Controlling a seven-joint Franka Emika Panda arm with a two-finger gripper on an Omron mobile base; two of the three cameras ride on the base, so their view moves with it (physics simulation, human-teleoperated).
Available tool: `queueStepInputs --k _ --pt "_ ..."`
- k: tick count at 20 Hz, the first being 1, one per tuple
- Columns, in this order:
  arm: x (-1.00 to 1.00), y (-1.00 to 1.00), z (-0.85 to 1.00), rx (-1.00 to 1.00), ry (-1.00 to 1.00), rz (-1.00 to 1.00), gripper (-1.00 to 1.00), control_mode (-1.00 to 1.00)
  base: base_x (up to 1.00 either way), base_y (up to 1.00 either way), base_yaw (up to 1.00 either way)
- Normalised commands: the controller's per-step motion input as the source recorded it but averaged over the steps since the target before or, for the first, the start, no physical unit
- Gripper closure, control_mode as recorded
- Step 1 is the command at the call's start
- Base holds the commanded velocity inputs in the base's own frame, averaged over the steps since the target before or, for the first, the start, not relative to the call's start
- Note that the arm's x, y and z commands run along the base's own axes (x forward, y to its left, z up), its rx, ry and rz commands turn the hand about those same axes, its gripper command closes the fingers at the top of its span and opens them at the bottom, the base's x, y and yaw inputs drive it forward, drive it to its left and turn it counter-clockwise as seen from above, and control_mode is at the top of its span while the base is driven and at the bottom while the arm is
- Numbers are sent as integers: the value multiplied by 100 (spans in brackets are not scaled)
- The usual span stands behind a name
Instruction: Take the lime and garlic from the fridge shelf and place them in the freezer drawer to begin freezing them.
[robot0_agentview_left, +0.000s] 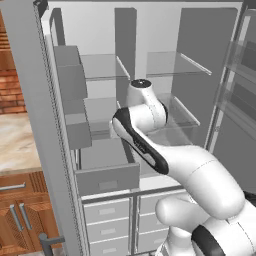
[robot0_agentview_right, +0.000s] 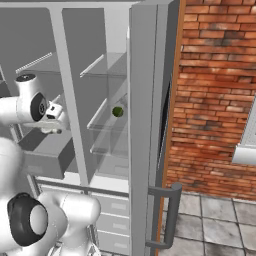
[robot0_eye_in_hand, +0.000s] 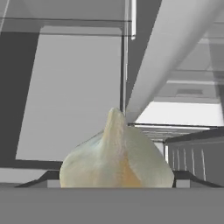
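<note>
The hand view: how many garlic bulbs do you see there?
1. The garlic sits low in the middle, right between the dark fingertips. More could be hidden.

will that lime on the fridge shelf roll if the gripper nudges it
Probably: the lime looks round and smooth, and the clear shelf under it is flat. Its small size suggests it is light, so a touch may shift it.

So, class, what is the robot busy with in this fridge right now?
The robot's arm reaches into the open fridge. The hand view shows the garlic right up against the jaws, apparently gripped between them. The lime sits on a clear fridge shelf, untouched. The grey freezer drawer below is pulled open, and nothing can be seen in it yet.
</note>
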Motion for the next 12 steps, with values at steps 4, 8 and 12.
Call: queueStepInputs --k 4,8,12 --pt "60 61 -64 0 43 7 100 -100 0 0 0" --pt "60 40 -64 0 29 5 100 -100 0 0 0" --pt "35 14 -59 0 7 2 100 -100 0 0 0"
